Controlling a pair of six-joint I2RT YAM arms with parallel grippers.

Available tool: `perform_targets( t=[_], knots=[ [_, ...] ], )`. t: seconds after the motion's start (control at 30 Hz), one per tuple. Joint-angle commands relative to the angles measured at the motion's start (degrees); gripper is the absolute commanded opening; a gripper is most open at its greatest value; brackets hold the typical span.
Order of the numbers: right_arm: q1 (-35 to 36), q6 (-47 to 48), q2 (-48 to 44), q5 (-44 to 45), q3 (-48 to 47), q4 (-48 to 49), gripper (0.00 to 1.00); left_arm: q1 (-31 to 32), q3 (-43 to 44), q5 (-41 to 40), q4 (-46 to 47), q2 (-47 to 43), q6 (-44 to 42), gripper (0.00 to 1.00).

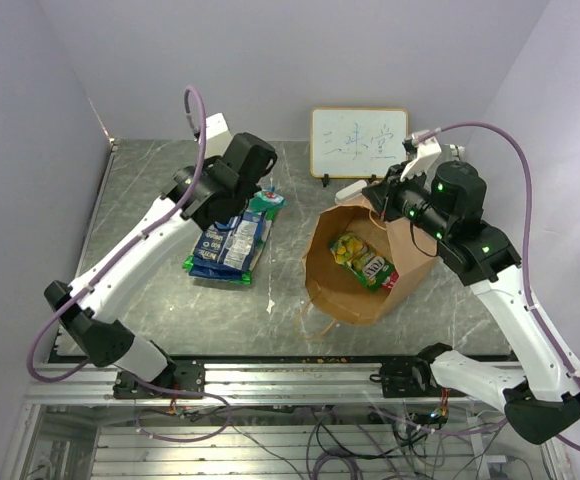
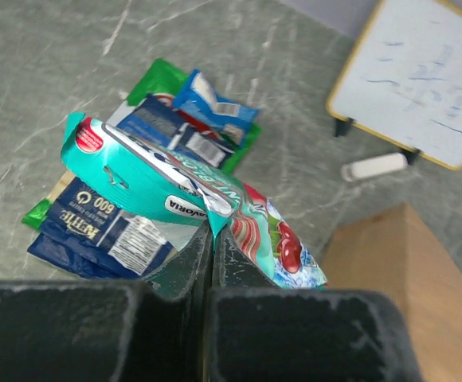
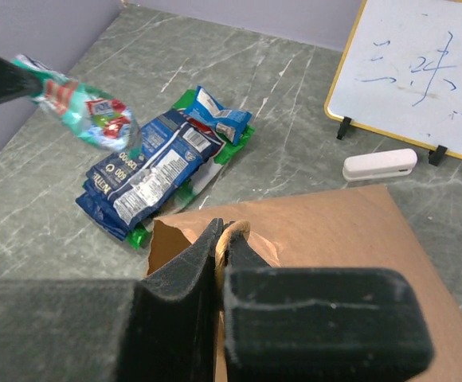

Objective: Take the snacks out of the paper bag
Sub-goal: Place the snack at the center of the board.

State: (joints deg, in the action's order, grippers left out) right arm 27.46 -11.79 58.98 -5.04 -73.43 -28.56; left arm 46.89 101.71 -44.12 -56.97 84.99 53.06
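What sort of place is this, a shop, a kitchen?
Most likely a robot test bench in a lab. A left arm and a right arm are bolted to a metal rail with loose cables below, and plain walls box in a table holding a paper bag, snacks and a whiteboard.

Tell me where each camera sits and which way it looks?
Top external: above and behind the robot, looking down at the table, paper bag and snack pile; left arm and right arm show.
Left wrist: on the left arm, looking down past the left jaws, shut on a teal packet, over the snack pile.
Right wrist: on the right arm, looking past the right jaws, shut on the paper bag's edge, toward the whiteboard.
Shared: both wrist views show the snack pile, whiteboard and eraser.
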Motion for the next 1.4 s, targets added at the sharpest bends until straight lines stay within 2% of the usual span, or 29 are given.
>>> perform_targets(
  t=[0.0, 0.13, 0.37, 0.5, 0.97, 1.37],
  knots=[
    [0.12, 0.64, -1.28, 1.09, 0.65, 0.21, 0.0, -7.54, -2.95, 7.29, 4.6, 2.27, 6.16, 0.07],
    [0.15, 0.33, -1.39, 1.33, 0.81, 0.12, 0.0, -10.7, -3.29, 6.91, 7.29, 5.96, 7.1, 0.07],
    [0.16, -0.51, -1.85, 1.29, 0.96, 0.08, 0.0, -13.17, -1.76, -1.4, 8.96, 11.19, 8.26, 0.07],
    [0.13, -0.13, -1.84, 1.8, 0.42, -0.37, 0.0, -14.13, -2.52, -3.36, 10.27, 12.24, 8.82, 0.07],
    [0.11, 0.15, -1.75, 0.63, 0.92, -0.18, 0.0, -14.96, -13.62, -9.57, 16.24, 10.58, 13.37, 0.07],
    [0.15, 0.28, -2.38, 0.59, 1.62, -0.1, 0.0, -13.72, -19.09, -6.22, 16.1, 10.3, 20.12, 0.07]
  ],
)
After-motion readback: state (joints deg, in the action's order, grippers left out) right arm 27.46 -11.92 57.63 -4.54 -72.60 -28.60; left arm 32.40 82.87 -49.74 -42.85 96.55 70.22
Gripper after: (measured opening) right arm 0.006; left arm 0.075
